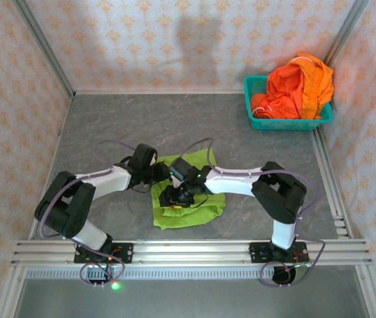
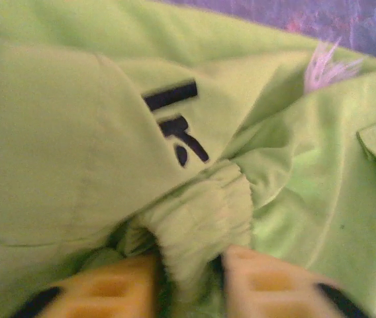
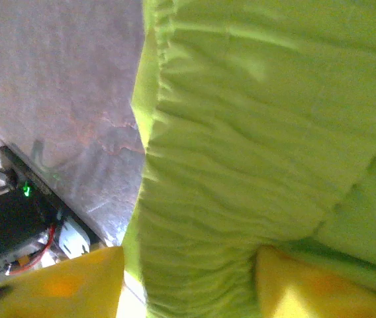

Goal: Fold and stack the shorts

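The lime green shorts lie crumpled on the grey table near the front middle, and both grippers are down on them. My left gripper is at their upper left edge. In the left wrist view a bunched piece of the elastic waist sits loosely between its parted fingers, so my left gripper is open. My right gripper rests on the cloth's middle. Its yellow fingers stand wide apart around the gathered waistband, leaving my right gripper open. Bright orange shorts are heaped in the basket.
The teal plastic basket stands at the table's far right corner, against the wall. Bare grey tabletop stretches between it and the arms. A metal rail runs along the near edge. A frayed white drawstring end pokes from the green cloth.
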You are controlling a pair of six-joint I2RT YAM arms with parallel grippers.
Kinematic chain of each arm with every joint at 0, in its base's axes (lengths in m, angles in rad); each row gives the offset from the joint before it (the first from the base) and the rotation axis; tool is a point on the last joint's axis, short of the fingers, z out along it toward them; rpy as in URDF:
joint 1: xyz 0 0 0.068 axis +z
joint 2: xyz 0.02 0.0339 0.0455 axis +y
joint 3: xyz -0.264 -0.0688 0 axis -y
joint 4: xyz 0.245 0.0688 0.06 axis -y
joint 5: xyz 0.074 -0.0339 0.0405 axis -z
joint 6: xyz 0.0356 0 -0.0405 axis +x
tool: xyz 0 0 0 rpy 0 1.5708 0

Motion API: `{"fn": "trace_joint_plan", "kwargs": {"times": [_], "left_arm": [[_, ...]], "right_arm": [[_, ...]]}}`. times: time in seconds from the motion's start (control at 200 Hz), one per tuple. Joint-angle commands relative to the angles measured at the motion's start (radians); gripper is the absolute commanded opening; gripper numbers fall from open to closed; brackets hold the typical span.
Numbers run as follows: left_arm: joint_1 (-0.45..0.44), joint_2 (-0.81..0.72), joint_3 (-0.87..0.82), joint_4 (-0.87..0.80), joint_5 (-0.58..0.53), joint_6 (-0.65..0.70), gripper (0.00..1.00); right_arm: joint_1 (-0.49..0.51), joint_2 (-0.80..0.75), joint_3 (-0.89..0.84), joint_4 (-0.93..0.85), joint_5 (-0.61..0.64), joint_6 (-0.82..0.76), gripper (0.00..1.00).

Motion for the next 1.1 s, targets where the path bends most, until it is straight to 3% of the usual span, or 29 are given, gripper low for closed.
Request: {"fn": "trace_joint_plan", "kwargs": {"times": [0.0,0.04,0.085,0.28,0.515,0.856,0.991,1.046,1.096], "left_arm": [[0.037,-0.133,0.028,0.004,-0.115,0.023,0.59],[0.039,-0.184,0.038,-0.025,-0.114,0.035,0.72],[0.04,-0.236,0.053,-0.061,-0.103,0.043,0.8],[0.028,-0.384,0.047,-0.115,0.045,-0.028,0.93],[-0.101,-0.463,-0.096,0.02,0.054,-0.23,1.0],[-0.13,-0.365,-0.188,0.149,0.012,-0.274,1.0],[-0.128,-0.407,-0.163,0.097,-0.014,-0.228,1.0],[-0.129,-0.432,-0.145,0.048,-0.034,-0.196,1.0],[-0.129,-0.449,-0.13,0.014,-0.047,-0.17,1.0]], "right_arm": [[-0.011,-0.126,-0.051,-0.06,-0.091,-0.006,0.67],[-0.029,-0.183,-0.062,-0.074,-0.071,-0.015,0.71],[-0.05,-0.243,-0.073,-0.104,-0.032,-0.032,0.75],[-0.167,-0.404,-0.134,-0.232,0.097,-0.064,0.85],[-0.258,-0.422,-0.277,-0.162,0.119,0.02,0.86],[-0.261,-0.377,-0.486,-0.041,0.129,0.121,0.86],[-0.261,-0.474,-0.451,-0.143,0.211,0.071,0.9],[-0.261,-0.529,-0.4,-0.237,0.282,0.015,1.0],[-0.263,-0.564,-0.338,-0.331,0.376,-0.047,1.0]]}}
